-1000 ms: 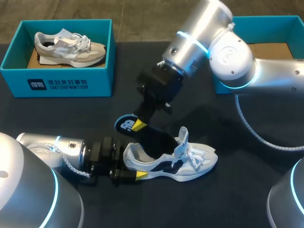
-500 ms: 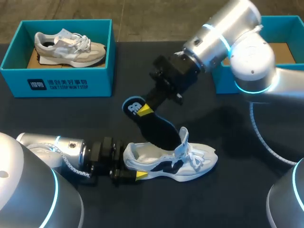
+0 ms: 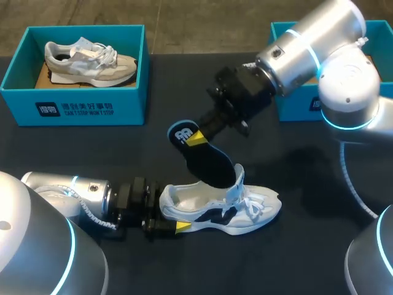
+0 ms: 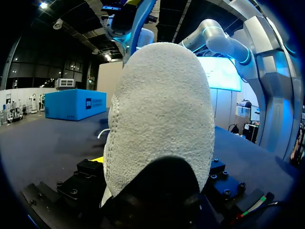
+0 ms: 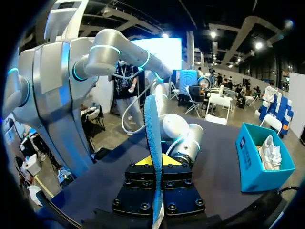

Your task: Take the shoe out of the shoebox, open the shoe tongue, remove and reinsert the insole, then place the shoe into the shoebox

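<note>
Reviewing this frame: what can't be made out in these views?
- Right shoebox, contents: head view, covered by the right arm and cut off by the edge.
- Shoe's laces and toe: left wrist view, the heel fills it.
- Insole's faces: right wrist view, seen edge-on in the right gripper.

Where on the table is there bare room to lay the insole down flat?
Bare table lies between the left shoebox and the left arm, and more right of the white shoe. It is crowded mid-table, where the insole in the right gripper reaches down to that shoe.
</note>
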Robot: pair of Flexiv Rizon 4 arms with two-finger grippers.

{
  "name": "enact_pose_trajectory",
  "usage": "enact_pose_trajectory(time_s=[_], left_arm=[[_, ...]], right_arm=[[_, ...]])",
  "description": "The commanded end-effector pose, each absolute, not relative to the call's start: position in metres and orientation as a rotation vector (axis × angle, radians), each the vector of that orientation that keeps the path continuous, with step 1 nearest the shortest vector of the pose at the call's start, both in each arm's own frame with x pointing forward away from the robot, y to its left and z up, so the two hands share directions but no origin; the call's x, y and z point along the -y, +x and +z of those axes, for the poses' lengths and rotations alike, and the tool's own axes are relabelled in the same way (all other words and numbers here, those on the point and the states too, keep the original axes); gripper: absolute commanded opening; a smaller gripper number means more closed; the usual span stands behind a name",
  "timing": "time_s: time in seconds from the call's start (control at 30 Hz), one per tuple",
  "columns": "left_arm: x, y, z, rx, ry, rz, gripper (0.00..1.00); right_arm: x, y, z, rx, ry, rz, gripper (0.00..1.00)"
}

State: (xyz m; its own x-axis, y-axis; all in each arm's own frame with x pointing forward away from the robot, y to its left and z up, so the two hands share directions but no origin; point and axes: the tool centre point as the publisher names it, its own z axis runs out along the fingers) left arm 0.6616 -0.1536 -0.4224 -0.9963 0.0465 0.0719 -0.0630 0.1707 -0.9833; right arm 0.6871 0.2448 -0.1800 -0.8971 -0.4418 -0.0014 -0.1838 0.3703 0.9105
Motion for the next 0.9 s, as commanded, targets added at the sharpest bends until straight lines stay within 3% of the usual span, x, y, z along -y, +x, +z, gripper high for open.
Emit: enact_pose_trajectory(time_s=[0.03,0.9], left_arm=[[0.153,0.661,-0.423,2.337,0.017,1.971,0.00],[0.153,0.661,-0.423,2.337,0.017,1.971,0.00]], right_arm=[[-0.247,0.687,-0.179,2.412,0.530,-1.536,0.00],[-0.207,0.667,-0.098,2.134,0.400,-1.884,0.00]])
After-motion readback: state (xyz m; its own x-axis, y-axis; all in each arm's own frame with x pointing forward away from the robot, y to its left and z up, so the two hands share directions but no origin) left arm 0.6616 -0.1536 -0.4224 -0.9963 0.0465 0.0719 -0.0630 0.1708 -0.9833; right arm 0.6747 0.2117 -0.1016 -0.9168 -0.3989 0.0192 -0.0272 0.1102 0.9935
